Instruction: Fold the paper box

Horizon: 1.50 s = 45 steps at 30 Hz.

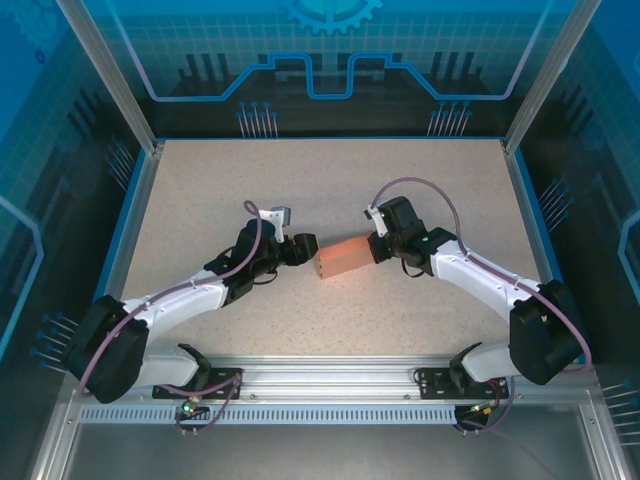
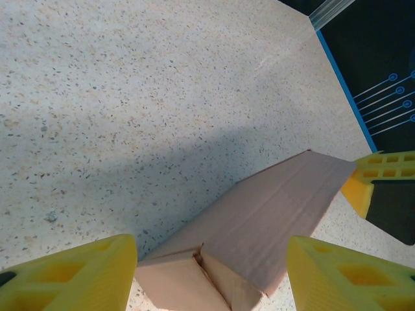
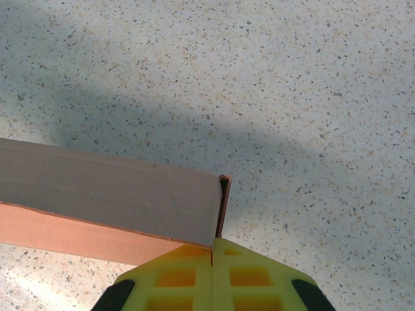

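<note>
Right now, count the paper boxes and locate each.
1. The paper box is held above the table, its right end pinched in the right tool, its left end between the open fingers of the left tool.

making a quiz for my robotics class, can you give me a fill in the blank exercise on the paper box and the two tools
1. The right tool is ____ (open or shut) on a thin edge of the paper box.
2. The left tool stands ____ (open or shut), with the box's end in its gap.
3. In the top view the box sits ____ the two tools.
4. The left tool's fingers are ____ in colour.
Missing words: shut; open; between; yellow.
</note>
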### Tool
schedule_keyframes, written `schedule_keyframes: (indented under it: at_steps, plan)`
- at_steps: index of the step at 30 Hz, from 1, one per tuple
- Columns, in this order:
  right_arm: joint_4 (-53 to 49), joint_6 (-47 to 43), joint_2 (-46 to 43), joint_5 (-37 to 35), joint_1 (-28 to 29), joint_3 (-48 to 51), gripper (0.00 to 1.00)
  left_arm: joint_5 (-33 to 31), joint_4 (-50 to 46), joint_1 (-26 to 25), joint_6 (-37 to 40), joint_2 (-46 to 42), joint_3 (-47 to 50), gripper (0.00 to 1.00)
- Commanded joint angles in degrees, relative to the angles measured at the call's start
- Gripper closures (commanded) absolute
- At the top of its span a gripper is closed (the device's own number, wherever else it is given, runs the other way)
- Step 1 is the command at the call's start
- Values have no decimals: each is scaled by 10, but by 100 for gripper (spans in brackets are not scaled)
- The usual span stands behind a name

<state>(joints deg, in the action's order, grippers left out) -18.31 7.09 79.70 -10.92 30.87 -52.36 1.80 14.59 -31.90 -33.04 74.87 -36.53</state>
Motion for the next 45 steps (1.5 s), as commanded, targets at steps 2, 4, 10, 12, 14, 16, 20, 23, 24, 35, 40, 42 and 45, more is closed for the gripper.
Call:
schedule_keyframes:
  at_steps: [2, 4, 10, 12, 14, 16, 20, 23, 24, 35, 40, 42, 45]
  plan:
    - [-19, -2, -7, 12, 9, 6, 100, 51, 5, 11, -5, 38, -28, 36]
    - [-20, -2, -5, 12, 10, 6, 100, 59, 5, 11, -7, 47, -29, 36]
    - [-18, -2, -4, 12, 9, 7, 100, 80, 10, 11, -13, 61, -22, 37]
    - [-17, -1, -4, 12, 8, 7, 100, 87, 10, 11, -16, 63, -16, 37]
    - [-16, 0, -4, 10, 9, 9, 100, 89, 12, 10, -19, 64, -9, 38]
    - [-16, 0, -5, 11, 9, 9, 100, 88, 17, 10, -22, 67, 1, 38]
    - [-16, 0, -4, 11, 9, 9, 100, 83, 21, 7, -22, 79, 15, 38]
    - [-20, -1, -5, 10, 9, 9, 100, 78, 24, 4, -21, 86, 21, 38]
    - [-22, -1, -7, 10, 9, 8, 100, 76, 26, 5, -20, 86, 23, 38]
    - [-60, -17, -47, 9, 9, -17, 77, 69, 16, 5, -11, 78, 12, 38]
    - [-80, -24, -59, 11, 7, -28, 70, 68, 15, 4, -9, 81, 9, 38]
    - [-86, -25, -64, 17, 6, -33, 68, 69, 15, 4, -8, 82, 7, 38]
    - [-86, -27, -73, 43, -7, -42, 64, 70, 13, 3, -7, 83, 4, 38]
